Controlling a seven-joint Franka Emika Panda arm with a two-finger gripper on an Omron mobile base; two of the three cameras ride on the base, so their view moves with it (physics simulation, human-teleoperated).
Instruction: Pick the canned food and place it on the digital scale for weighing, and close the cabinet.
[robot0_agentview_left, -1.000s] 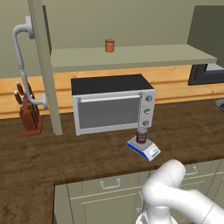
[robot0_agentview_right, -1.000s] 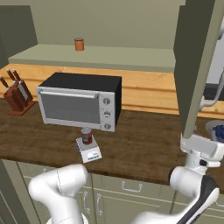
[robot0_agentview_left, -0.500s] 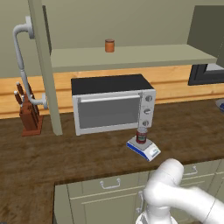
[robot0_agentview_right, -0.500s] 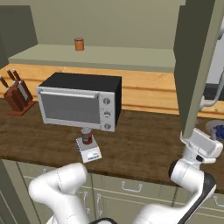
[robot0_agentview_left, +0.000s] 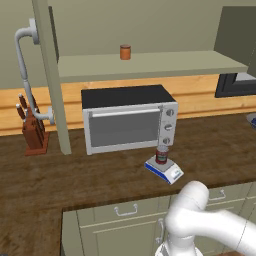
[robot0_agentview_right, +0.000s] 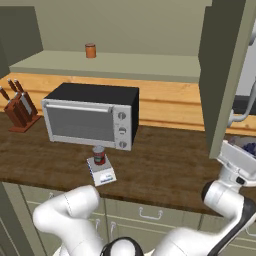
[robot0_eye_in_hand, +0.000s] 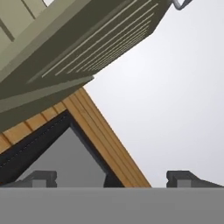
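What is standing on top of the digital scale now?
The canned food stands upright on the digital scale, in front of the toaster oven. The plate part under the can is covered.

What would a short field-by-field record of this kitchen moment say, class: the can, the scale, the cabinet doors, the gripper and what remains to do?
canned food: upright on the digital scale
digital scale: on the wooden counter, in front of the toaster oven
cabinet: doors open, orange-brown cylinder on its shelf
gripper: open, empty, below the right door's lower edge
remaining: close the cabinet
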